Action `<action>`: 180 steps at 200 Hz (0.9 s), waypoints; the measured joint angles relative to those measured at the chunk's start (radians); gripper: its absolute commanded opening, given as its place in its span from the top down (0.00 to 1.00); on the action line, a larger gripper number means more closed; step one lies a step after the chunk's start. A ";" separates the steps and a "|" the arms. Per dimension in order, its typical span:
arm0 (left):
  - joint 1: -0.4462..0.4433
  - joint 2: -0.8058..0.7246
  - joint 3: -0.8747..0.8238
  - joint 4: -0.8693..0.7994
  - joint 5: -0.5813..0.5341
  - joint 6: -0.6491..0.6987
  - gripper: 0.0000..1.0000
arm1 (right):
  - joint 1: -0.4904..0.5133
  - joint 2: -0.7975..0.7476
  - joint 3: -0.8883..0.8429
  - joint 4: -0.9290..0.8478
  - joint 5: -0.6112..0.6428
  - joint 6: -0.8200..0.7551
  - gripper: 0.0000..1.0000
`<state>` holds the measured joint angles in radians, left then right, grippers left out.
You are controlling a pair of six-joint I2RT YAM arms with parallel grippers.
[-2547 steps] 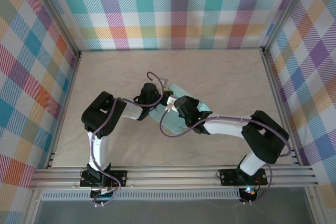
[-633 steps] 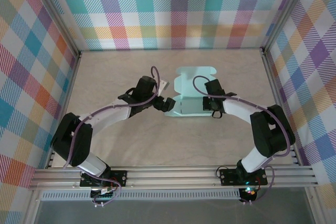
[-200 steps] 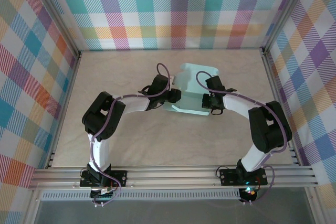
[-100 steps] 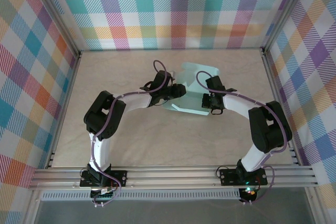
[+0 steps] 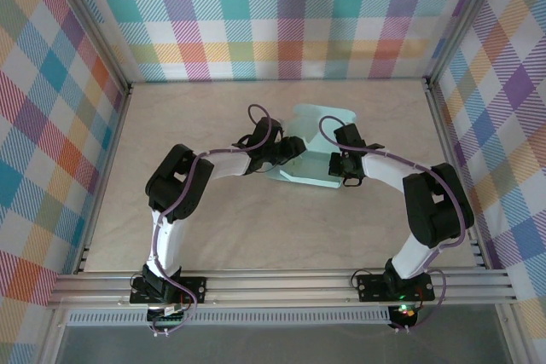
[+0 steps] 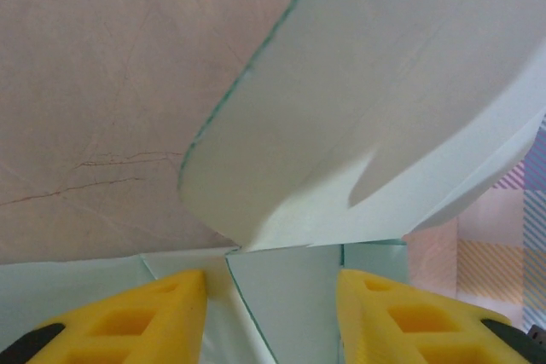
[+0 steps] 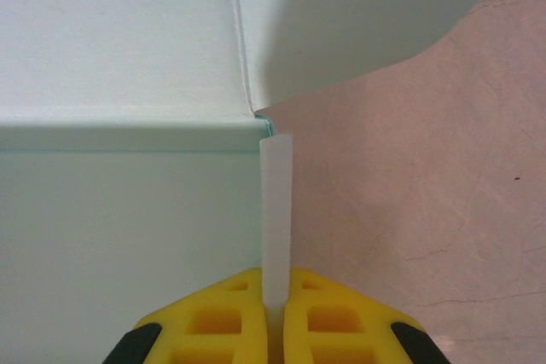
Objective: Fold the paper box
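Counting one paper box [image 5: 317,131], two arms and two grippers on one beige table [image 5: 188,125]. The paper box is pale mint card, partly folded, and sits at the far middle of the table between the two wrists.

The left gripper [image 5: 293,149] is at the box's left edge. In the left wrist view, the left gripper [image 6: 271,279] has its two yellow fingers [image 6: 162,313] spread apart with nothing pinched between them. A flat card panel lies past the gap, and one big rounded flap [image 6: 384,100] stands up above it, curling over the table.

The right gripper [image 5: 345,175] is at the box's right side. In the right wrist view, the right gripper [image 7: 275,286] has its two yellow fingers [image 7: 213,317] clamped together on one thin strip of card seen edge-on. This strip is a side flap of the paper box [image 7: 119,210] and it stands upright. One flat panel lies left of the strip, and one second rounded flap rises beyond it at the top. Bare table is to the right.
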<state>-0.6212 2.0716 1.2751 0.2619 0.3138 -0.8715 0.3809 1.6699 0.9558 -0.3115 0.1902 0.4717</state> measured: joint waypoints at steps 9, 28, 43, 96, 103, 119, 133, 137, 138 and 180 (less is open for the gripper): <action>0.000 0.000 0.000 0.003 0.000 -0.003 0.56 | 0.000 0.000 0.000 0.000 0.003 0.002 1.00; 0.000 0.000 0.000 -0.002 0.000 -0.004 0.55 | 0.000 0.000 0.000 0.000 0.008 0.004 1.00; 0.000 0.000 0.000 -0.021 -0.002 -0.002 0.57 | 0.002 0.000 0.000 0.002 0.011 0.007 1.00; 0.000 -0.001 0.000 -0.103 -0.008 0.002 0.62 | 0.013 0.000 0.000 0.021 0.000 0.013 1.00; 0.000 -0.001 0.000 -0.097 -0.005 -0.009 0.62 | 0.013 0.000 0.000 0.021 -0.002 0.014 1.00; 0.000 0.000 0.000 -0.077 0.002 -0.035 0.63 | 0.013 0.000 0.000 0.023 -0.001 0.015 1.00; 0.000 0.000 0.001 -0.063 0.004 -0.058 0.64 | 0.012 0.000 0.000 0.024 0.000 0.015 1.00; 0.000 0.000 0.003 -0.060 0.004 -0.065 0.65 | 0.012 0.000 0.000 0.025 0.000 0.015 1.00; 0.001 0.000 0.003 -0.060 0.004 -0.065 0.65 | 0.012 0.000 -0.001 0.025 0.000 0.015 1.00; 0.008 0.031 0.053 -0.044 0.011 -0.122 0.64 | 0.012 0.000 -0.008 0.048 0.008 0.022 1.00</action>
<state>-0.6128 2.1025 1.3277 0.2176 0.3248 -0.9932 0.3931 1.6703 0.9474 -0.2630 0.1978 0.4938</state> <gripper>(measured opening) 0.348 0.076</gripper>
